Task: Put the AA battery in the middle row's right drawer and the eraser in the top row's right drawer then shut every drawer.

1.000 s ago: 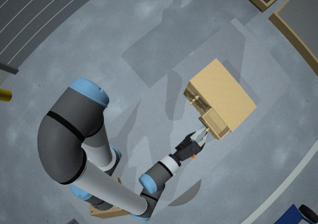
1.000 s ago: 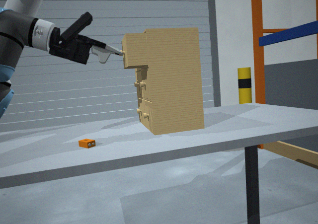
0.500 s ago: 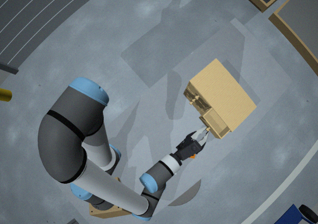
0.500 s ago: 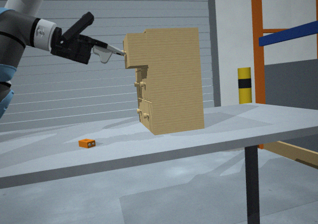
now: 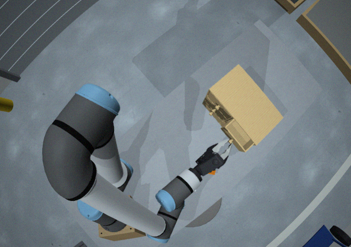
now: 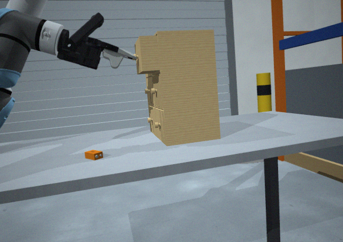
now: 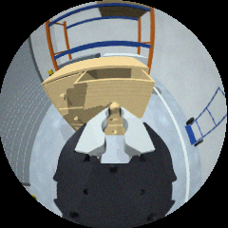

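In the wrist view, closest of all, the gripper [image 7: 114, 124] fills the lower half of the picture, its two pale jaws drawn in tight on the small wooden knob [image 7: 114, 110] of a drawer, so they are clamped on that knob rather than standing apart. Just past the knob is the front of the top-right drawer [image 7: 116, 90], pulled partly out of the chest [image 7: 59, 92], with its hollow inside visible from above. From the side, the gripper [image 6: 132, 57] reaches in level from the left at the height of the chest's top row, and the drawer [image 6: 146, 55] it holds juts forward past the fronts below it. The rows beneath appear shut, their knobs [image 6: 153, 90] pointing toward the arm. The chest [image 6: 188, 87] stands upright on the grey desk [image 6: 249, 134]. On the desk, well apart from the chest and nearer the arm's side, lies a small orange block [image 6: 94, 154] with two round studs on one end; from above it peeks out from under the gripper body [image 5: 211, 172]. Neither the AA battery nor the eraser can be picked out with certainty in any view. Beyond the desk stand a yellow and black post [image 6: 263, 92] and an orange rack upright [image 6: 277, 48].
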